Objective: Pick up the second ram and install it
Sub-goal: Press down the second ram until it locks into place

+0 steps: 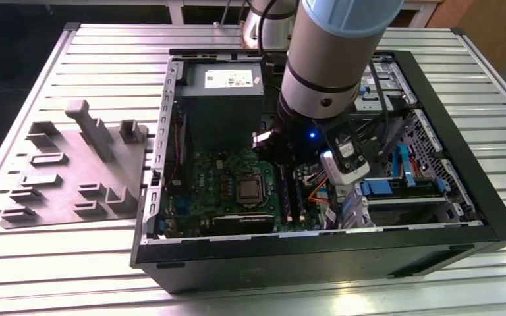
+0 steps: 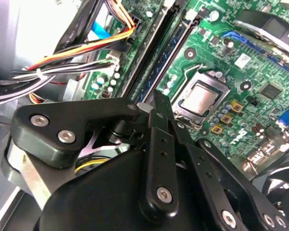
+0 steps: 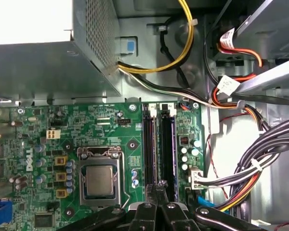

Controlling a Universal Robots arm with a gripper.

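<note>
Setting: an open black desktop computer case (image 1: 464, 197) lies on its side on a slatted metal table (image 1: 60, 257), seen from above in the exterior view.
Arm: a grey robot arm (image 1: 328, 66) reaches down into the case, over the motherboard.
Gripper: the black gripper (image 3: 159, 190) hangs low over the memory slots; in both wrist views its two fingers (image 2: 161, 113) are pressed together, tips meeting, with nothing visible between them.
Second ram: the second ram (image 3: 166, 144) stands on edge in the slot nearer the cable bundle, parallel to a first module (image 3: 149, 144) just beside it. The closed fingertips sit directly at its near end; actual contact cannot be judged.
Motherboard: the green motherboard (image 3: 48, 163) carries a silver processor (image 3: 100, 179) in its socket, near the memory slots.
Power supply: a grey metal power supply (image 1: 221, 99) sits at the far end of the case.
Cables: yellow, black, red and orange cables (image 3: 250, 168) run along the side of the board beyond the slots.
Fixture tray: a grey moulded fixture tray (image 1: 73, 171) rests on the table, right beside the case, toward the exterior view's left.
</note>
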